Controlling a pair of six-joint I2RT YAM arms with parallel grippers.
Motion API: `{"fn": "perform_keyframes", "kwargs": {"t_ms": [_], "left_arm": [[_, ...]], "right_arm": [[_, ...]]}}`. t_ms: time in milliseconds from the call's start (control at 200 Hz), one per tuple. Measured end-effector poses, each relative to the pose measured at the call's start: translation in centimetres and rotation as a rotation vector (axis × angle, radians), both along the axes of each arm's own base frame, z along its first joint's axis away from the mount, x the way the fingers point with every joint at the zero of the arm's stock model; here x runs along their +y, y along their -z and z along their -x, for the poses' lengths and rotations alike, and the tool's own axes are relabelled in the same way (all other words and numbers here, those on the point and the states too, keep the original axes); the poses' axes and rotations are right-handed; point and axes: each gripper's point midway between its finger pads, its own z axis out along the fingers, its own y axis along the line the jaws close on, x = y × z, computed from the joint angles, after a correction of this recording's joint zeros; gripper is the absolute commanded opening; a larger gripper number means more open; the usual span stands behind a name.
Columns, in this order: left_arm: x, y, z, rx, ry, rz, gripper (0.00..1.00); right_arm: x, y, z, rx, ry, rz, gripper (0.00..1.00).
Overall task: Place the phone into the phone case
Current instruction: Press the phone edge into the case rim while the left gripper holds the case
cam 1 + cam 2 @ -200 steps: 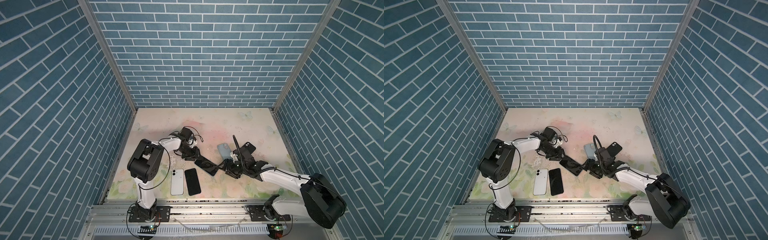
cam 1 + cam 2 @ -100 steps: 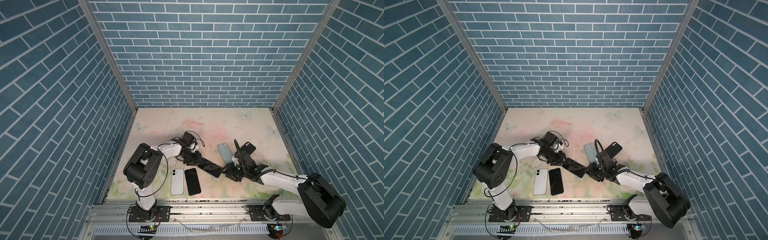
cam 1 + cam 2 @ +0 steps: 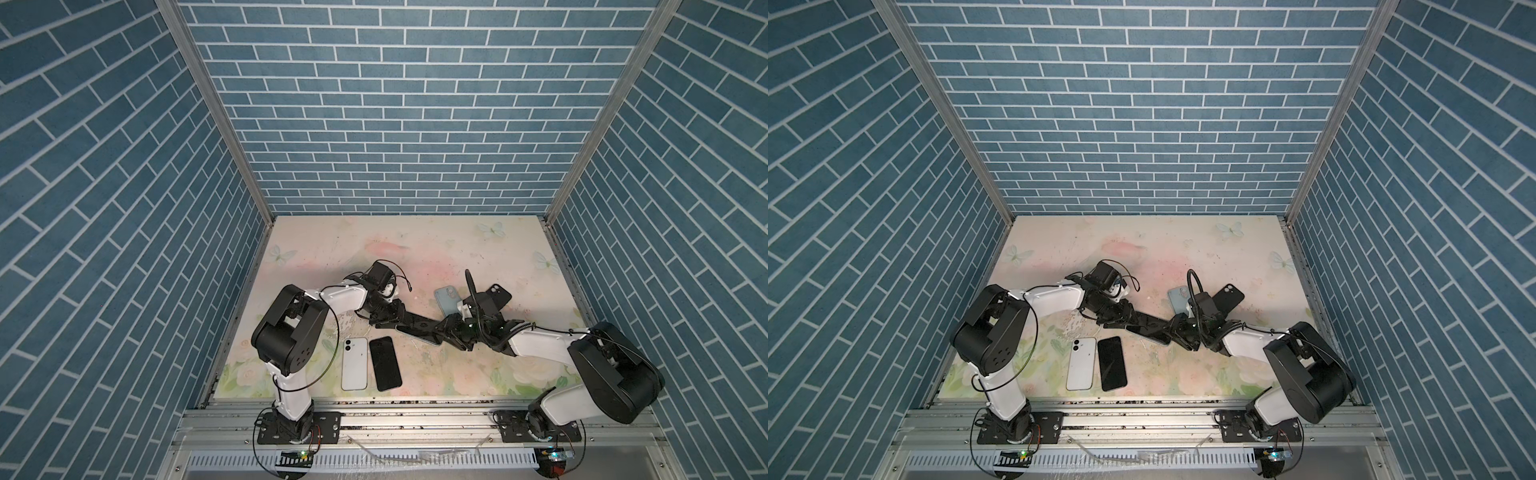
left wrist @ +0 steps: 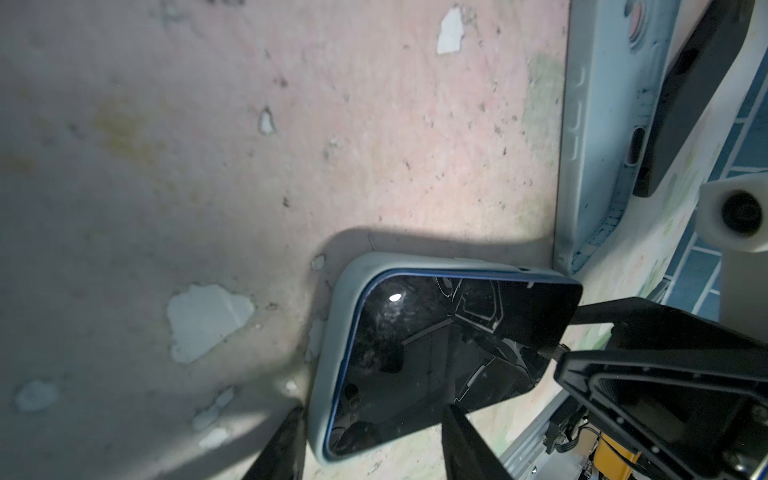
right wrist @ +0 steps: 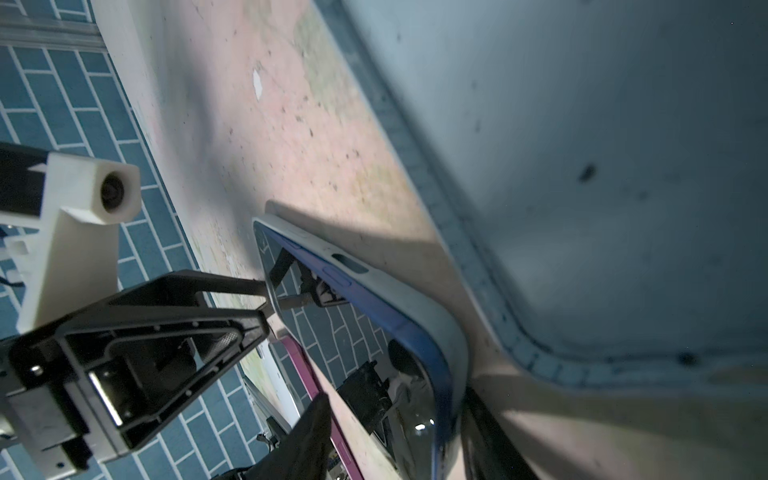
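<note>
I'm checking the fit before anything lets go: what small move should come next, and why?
Probably a gentle press down by the right tool near its end, with the left tool holding. Both tools grip the phone, and its blue edge shows above the pale case wall in the right wrist view, so it seems not fully seated.

Phone [image 4: 436, 353] in phone case [image 4: 332, 332], between left tool [image 3: 395, 322] and right tool [image 3: 448, 334]; two loose phones [image 3: 385, 363] in front.

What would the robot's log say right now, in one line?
left gripper: clamps phone | right gripper: clamps its other end | phone: screen up, inside pale case
</note>
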Motion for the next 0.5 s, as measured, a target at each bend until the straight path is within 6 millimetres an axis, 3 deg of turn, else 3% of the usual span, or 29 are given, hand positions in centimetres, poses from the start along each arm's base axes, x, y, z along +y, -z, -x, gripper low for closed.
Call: {"fn": "perform_keyframes", "kwargs": {"t_ms": [500], "left_arm": [[-1.7, 0.0, -1.2, -0.003, 0.064, 0.006, 0.54]], "right_arm": [[-4.0, -0.3, -3.7, -0.036, -0.014, 0.184, 0.63]]}}
